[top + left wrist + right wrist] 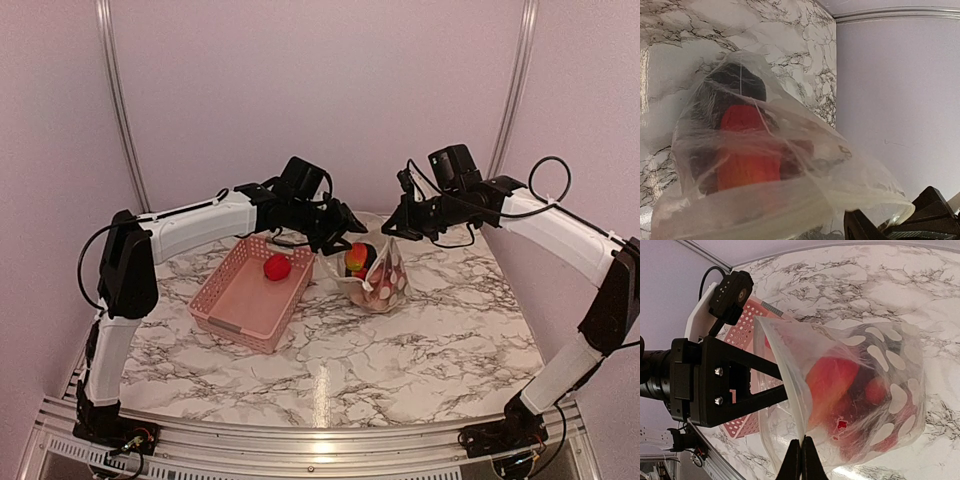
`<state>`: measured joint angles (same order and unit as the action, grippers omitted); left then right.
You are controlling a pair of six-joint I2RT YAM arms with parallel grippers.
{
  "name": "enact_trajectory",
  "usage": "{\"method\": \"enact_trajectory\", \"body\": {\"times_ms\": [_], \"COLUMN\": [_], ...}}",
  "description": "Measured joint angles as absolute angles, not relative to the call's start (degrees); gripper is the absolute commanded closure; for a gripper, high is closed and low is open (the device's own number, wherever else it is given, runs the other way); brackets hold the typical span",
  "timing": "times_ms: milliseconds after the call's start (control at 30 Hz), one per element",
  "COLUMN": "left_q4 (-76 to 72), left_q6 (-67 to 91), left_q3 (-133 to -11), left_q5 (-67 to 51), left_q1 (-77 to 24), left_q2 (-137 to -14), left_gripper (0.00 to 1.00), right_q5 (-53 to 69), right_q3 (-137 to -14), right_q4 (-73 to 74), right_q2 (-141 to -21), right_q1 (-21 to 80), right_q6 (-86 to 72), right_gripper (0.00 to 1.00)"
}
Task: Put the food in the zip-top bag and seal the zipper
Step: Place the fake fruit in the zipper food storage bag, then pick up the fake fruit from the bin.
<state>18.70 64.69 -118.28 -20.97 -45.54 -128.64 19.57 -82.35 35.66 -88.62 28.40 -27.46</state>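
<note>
The clear zip-top bag (380, 278) stands on the marble with its mouth up. Inside it are an orange-red piece (832, 385), a dark eggplant (737, 82) and small red pieces (875, 390). A round red tomato (277, 267) lies in the pink basket (232, 305). My right gripper (801, 452) is shut on the bag's mouth edge at the whitish zipper (785, 375). My left gripper (786, 382) is at the opposite side of the mouth, fingers apart, their tips hidden behind the rim. In the left wrist view the bag drapes close, with one black finger (865, 227) showing.
The pink lattice basket sits left of the bag, close under the left arm. The back wall and two metal uprights (118, 100) stand behind. A metal rail (320, 440) runs along the near table edge.
</note>
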Motion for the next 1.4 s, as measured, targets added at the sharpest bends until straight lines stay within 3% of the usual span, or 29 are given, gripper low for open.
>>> {"method": "enact_trajectory", "body": {"times_ms": [167, 433, 700, 1067, 1400], "left_q4": [20.03, 28.01, 31.88, 37.58, 38.50], "left_q6": [61.25, 50.37, 41.12, 32.49, 30.87], "left_q3": [-118.28, -117.80, -108.07, -103.96, -102.63], "left_q5": [-21.98, -20.53, -12.64, 0.38, -0.45], "left_q1": [-45.54, -44.99, -41.30, -36.69, -34.94], "left_q2": [-126.61, -116.73, -104.90, -106.48, -112.71], "left_gripper": [0.51, 0.50, 0.49, 0.42, 0.31], "right_q5": [19.94, 20.14, 20.53, 20.51, 20.53], "right_q3": [-82.35, -82.35, -82.78, -84.51, -85.27], "right_q4": [35.40, 35.35, 35.35, 36.12, 36.56], "right_q2": [-88.64, -88.79, -90.02, -90.91, -91.55], "right_q1": [28.40, 28.40, 28.42, 28.45, 28.47], "right_q6": [-27.57, -27.53, -27.42, -26.94, -26.74], "right_gripper": [1.00, 1.00, 1.00, 1.00, 1.00]}}
